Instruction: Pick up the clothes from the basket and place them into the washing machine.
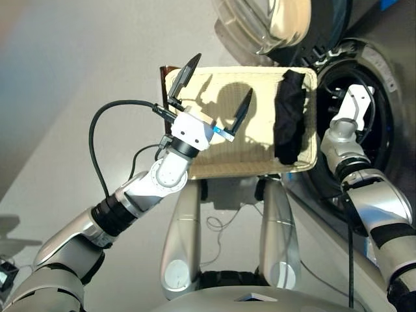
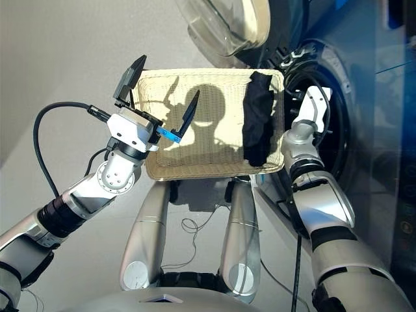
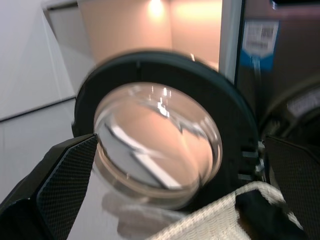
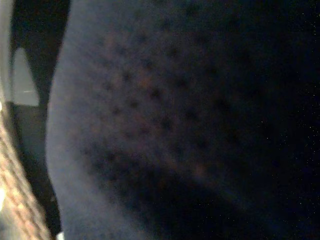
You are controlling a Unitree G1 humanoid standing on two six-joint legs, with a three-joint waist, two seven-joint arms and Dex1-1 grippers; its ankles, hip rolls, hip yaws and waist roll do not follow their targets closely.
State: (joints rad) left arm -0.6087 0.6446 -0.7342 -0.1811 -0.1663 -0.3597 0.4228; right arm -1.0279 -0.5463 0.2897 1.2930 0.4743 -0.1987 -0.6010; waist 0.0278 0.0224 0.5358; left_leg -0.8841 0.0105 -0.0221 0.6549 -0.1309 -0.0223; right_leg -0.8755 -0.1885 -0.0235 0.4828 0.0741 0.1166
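Note:
The cream wicker basket (image 1: 214,156) sits in front of me. A black garment (image 1: 290,117) lies as a narrow strip along its right side. My left gripper (image 1: 216,93) hovers open over the bare left half of the basket and holds nothing. In the left wrist view its black fingers (image 3: 60,180) frame the open glass door (image 3: 160,135) and the basket rim (image 3: 210,220). My right arm (image 1: 351,117) reaches into the round opening of the washing machine (image 1: 387,71), and its gripper is hidden inside. The right wrist view shows mostly the dark perforated drum (image 4: 165,115).
The round porthole door (image 1: 273,26) stands swung open above the far edge of the basket. A black cable (image 1: 97,143) loops off my left forearm. My two grey legs (image 1: 179,247) run beneath the basket. Grey floor lies to the left.

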